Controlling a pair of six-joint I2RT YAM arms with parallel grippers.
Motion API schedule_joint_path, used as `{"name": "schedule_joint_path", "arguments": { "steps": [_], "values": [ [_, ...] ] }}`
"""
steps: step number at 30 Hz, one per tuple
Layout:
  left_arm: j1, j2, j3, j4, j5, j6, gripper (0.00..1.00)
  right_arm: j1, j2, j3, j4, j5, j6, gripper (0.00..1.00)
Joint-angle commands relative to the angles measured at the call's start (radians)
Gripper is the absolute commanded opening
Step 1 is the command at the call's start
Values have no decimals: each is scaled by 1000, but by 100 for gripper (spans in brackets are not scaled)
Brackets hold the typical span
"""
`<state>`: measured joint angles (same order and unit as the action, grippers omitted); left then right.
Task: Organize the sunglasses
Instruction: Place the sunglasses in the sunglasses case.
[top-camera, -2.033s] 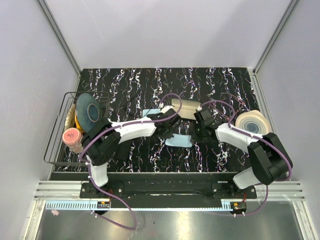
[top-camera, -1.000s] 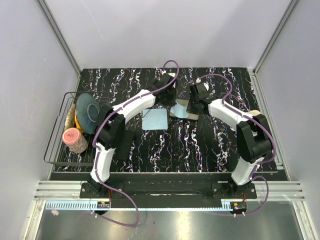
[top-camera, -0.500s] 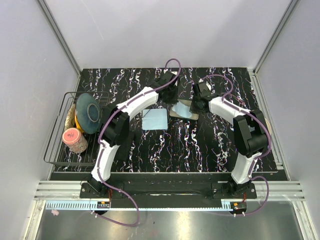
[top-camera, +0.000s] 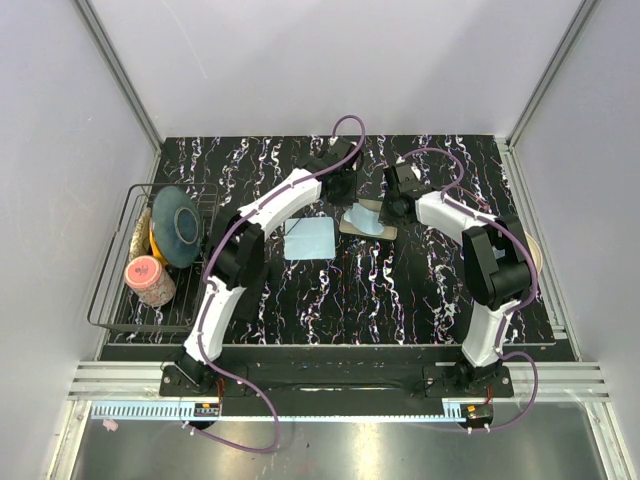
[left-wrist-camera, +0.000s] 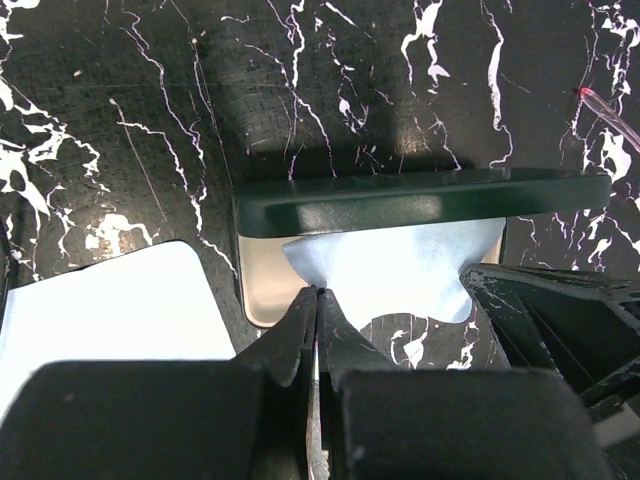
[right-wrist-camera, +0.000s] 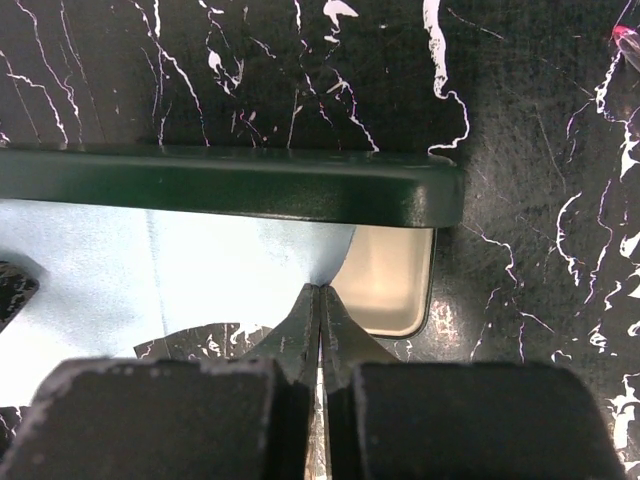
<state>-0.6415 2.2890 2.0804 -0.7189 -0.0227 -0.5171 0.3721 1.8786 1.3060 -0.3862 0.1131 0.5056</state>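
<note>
- Holding a light blue cloth (left-wrist-camera: 400, 268) over the open sunglasses case (top-camera: 372, 222) at the far middle of the bench (top-camera: 400, 290), with one pincer at each side.
- Left pincer (left-wrist-camera: 317, 300): clamped on the near left corner of the cloth, with no gap between the fingers.
- Right pincer (right-wrist-camera: 320, 298): likewise closed tight on the near right edge, pulling the fabric up to a peak at the tips.
- Case layout: dark green lid (right-wrist-camera: 230, 185) raised along the far side; cream tray (right-wrist-camera: 392, 278) flat on the bench and mostly covered by the cloth.
- Sunglasses: not visible in any view. Possibly under the cloth inside the tray, but impossible to confirm.
- Also present: a pale blue square (top-camera: 308, 238) lying flat just left of the case, apart from both pincers, and a wire rack (top-camera: 120, 290) at the left edge of the bench.
- Progress, as a judgement: well into the packing stage, with the case open and the cloth being laid over or into the tray.
- Remaining, as a judgement: release both corners, settle the cloth inside the tray walls and close the lid.
- Check for fabric overhanging the near rim before closing — risk of a trapped fold.
</note>
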Motion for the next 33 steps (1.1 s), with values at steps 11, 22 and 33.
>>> {"name": "schedule_joint_path", "arguments": {
  "steps": [11, 22, 33],
  "values": [
    [-14, 55, 153, -103, -51, -14, 13, -9, 28, 52, 12, 16, -21, 0],
    [-17, 44, 150, -108, -86, -18, 43, -12, 51, 53, 10, 26, -24, 0],
    [-18, 15, 122, -86, -72, -27, 43, -18, 54, 45, -8, 59, -30, 0]
  ]
}}
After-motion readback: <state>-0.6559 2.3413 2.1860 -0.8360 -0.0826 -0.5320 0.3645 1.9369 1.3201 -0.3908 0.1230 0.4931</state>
